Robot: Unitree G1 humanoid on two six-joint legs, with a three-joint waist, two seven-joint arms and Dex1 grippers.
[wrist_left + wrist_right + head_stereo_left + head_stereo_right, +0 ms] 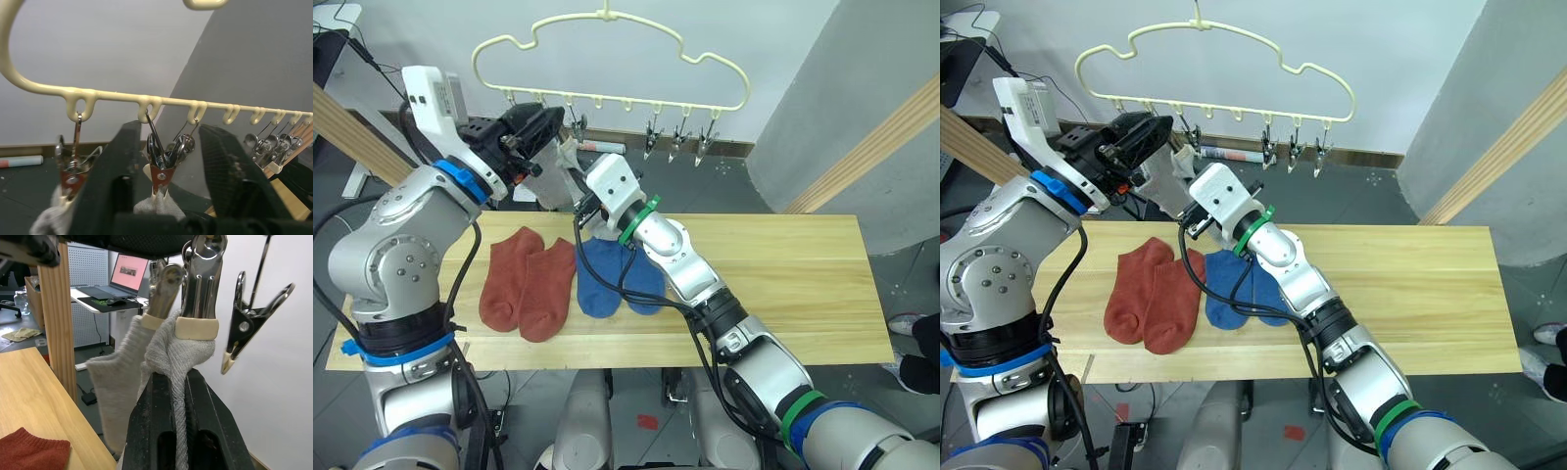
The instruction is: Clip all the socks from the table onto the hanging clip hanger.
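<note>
Grey knit sock, pinched by closed right fingers, should be held until the metal clip, straddled by parted left fingers, bites.

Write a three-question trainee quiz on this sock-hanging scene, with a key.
1. True or false: the red socks lie on the table.
2. What colour is the sock pinched in the right claw? A) grey B) blue C) red
3. What does the left claw straddle on the clip hanger?

Key: 1 true; 2 A; 3 a metal clip biting grey fabric.
</note>
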